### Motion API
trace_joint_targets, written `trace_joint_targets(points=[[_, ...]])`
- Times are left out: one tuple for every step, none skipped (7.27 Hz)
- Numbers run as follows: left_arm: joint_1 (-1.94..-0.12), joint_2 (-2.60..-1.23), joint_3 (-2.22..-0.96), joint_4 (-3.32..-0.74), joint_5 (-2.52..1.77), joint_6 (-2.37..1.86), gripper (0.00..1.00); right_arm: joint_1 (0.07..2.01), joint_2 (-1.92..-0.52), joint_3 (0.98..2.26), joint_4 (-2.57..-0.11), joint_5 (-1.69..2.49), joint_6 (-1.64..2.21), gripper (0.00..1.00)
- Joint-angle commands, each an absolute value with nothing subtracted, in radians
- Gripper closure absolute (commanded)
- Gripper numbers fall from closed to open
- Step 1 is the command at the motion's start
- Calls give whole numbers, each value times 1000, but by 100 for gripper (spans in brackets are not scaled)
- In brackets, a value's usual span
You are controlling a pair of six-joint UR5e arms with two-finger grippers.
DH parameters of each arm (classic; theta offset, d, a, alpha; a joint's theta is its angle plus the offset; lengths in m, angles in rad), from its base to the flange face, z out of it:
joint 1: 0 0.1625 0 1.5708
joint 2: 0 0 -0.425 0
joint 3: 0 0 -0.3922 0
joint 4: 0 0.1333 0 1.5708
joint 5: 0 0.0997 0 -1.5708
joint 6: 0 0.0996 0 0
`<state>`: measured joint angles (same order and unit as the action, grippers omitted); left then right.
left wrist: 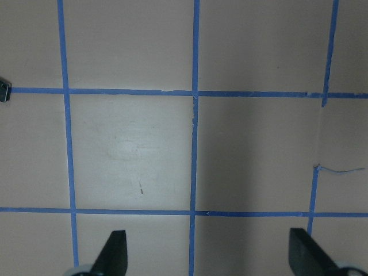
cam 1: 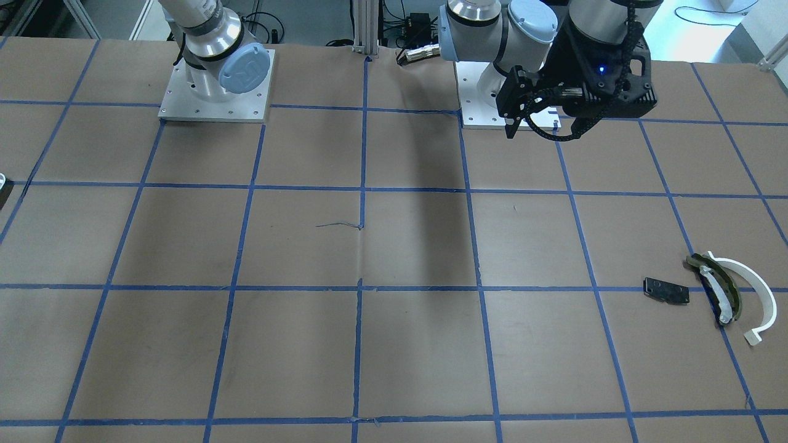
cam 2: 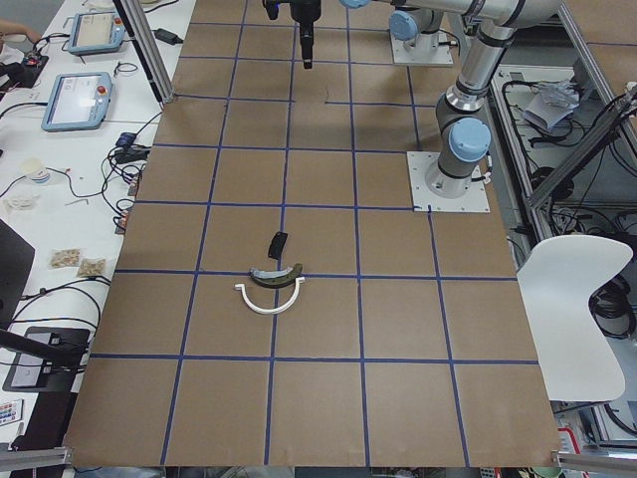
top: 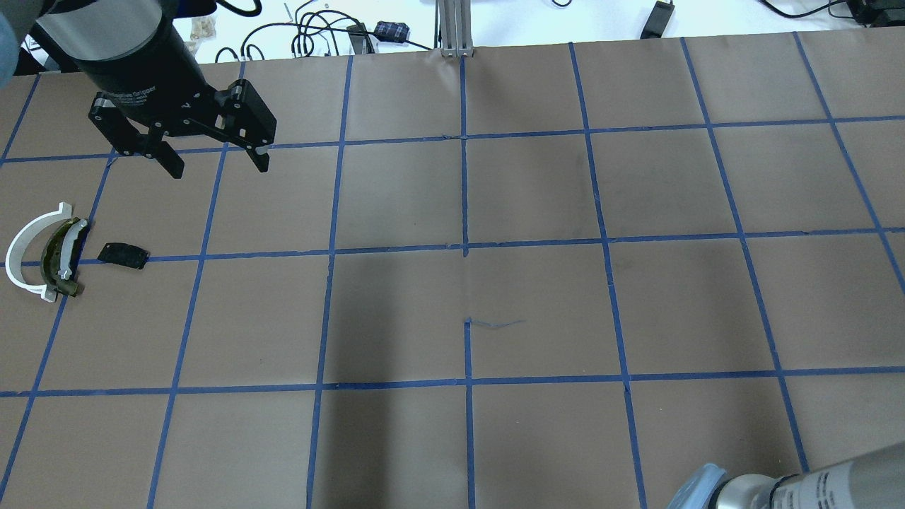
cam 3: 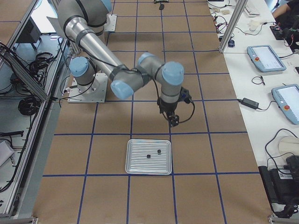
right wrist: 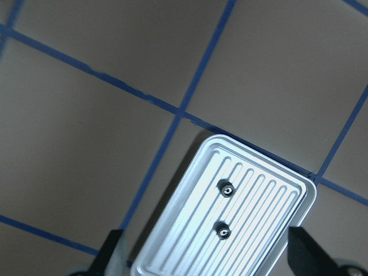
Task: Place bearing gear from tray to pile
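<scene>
Right pincer first: its wrist view shows the tips spread wide with nothing between them, and the tray reaching up the frame between them. Two bearing gears sit close together on the ribbed floor, neither one under the tips.

From the table's right end you see that arm poised near the tray, the gears only dark specks.

Overhead, your left pincer is spread and empty too, held near the pile: a white arc strip, an olive curved piece nested inside it, and a black plate just beside.

The front-facing view shows that pile but no tray, so the two lie well apart.

I'd watch the descent. The gears are tiny and lie close together, so wide tips may knock the second one or catch a rib. A thin grip on so small a part could also let it drop and roll during the long carry.
</scene>
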<state>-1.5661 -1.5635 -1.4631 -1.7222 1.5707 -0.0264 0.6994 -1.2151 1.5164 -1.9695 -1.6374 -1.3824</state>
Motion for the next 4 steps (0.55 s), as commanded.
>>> trace_joint_targets(points=[[-1566, -1571, -1466, -1721, 1571, -29, 0, 603, -1047, 1526, -2112, -1629, -1555, 0], [-1566, -1577, -1465, -1721, 1571, -31, 0, 565, -1025, 1566, -2137, -1561, -1575, 0], [-1566, -1574, -1465, -1721, 1571, -31, 0, 548, -1022, 1612, -2231, -1569, -1578, 0], [-1566, -1574, -1465, -1721, 1569, -31, 0, 532, -1025, 1664, -2271, -1603, -1594, 0]])
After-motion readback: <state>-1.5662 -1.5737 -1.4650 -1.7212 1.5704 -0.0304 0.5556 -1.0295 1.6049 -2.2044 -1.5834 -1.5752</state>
